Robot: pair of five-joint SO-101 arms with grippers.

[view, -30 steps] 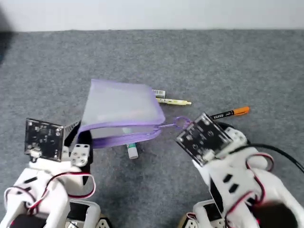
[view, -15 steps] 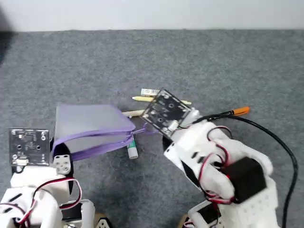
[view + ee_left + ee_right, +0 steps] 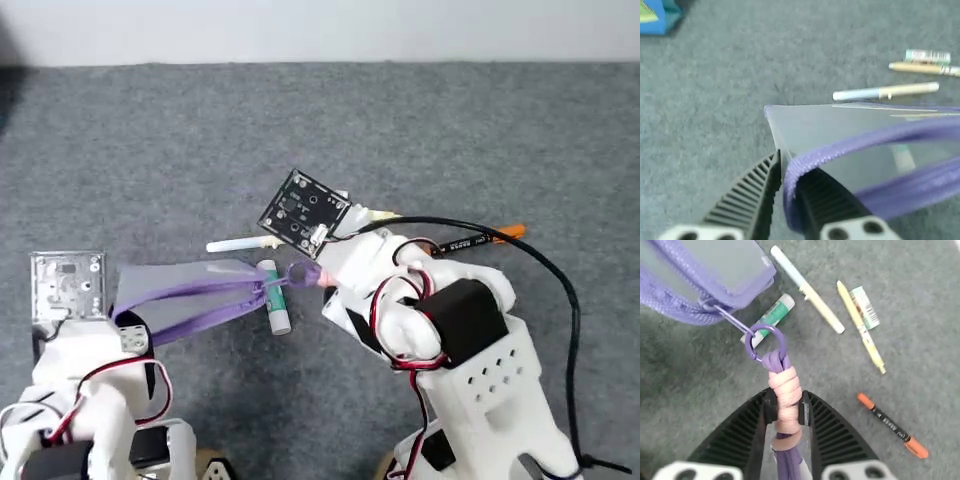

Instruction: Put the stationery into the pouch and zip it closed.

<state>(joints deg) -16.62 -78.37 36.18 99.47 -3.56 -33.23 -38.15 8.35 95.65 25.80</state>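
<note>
High view, left to right: the left gripper (image 3: 127,320) is clamped on the left end of the purple pouch (image 3: 190,288), which is held partly off the grey table (image 3: 480,130). In the left wrist view the rim of the pouch is pinched between the jaws of the left gripper (image 3: 783,162).

No stationery is seen inside the pouch. A glue stick (image 3: 276,303) lies at its right end and a pale pen (image 3: 240,244) just above. Further right, the zip cord (image 3: 785,390) is gripped tight in the right gripper (image 3: 785,407). A yellow pen (image 3: 860,325) and an orange marker (image 3: 490,237) lie well apart from the pouch.

Step judged: zip being worked open, loading not started. Next, the mouth must be kept open by the left hold, the cord let go, and the glue stick, being the nearest item, picked up.
</note>
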